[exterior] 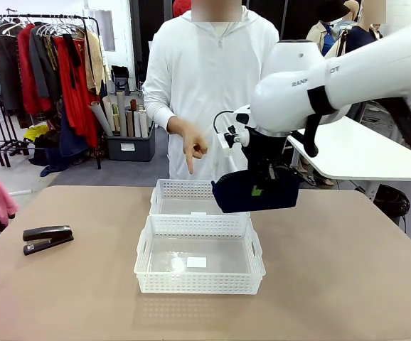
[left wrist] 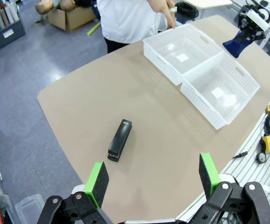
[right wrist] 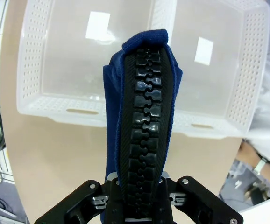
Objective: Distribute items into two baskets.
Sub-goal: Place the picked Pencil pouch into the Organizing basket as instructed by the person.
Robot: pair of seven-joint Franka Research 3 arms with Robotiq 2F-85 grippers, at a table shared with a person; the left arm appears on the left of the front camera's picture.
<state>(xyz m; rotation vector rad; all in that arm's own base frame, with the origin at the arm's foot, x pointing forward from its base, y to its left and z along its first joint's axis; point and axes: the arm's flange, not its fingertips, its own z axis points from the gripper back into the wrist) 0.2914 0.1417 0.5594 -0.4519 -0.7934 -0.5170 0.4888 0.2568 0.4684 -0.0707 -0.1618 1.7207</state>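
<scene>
My right gripper (exterior: 257,189) is pressed together on the navy pouch (exterior: 288,192), pinching it near the middle of its length. The pouch hangs in the air above the right end of the 2 white baskets, about where they meet.

To place it well, I think I should bring it over the middle of 1 basket and turn its long side along the basket. Then I would lower it inside the walls before letting go. The pouch looks nearly as wide as a basket, so a corner could catch on a rim.

The person's hand (exterior: 191,147) points 1 finger down toward the far basket (exterior: 179,189), perhaps the one wanted. That hand is near my path, so I would move slowly. The near basket (exterior: 197,284) has a white label on its base.

My left gripper (left wrist: 153,176) is spread wide, high above the table (left wrist: 79,107). The black stapler (left wrist: 120,140) lies below it, well apart from the baskets.
</scene>
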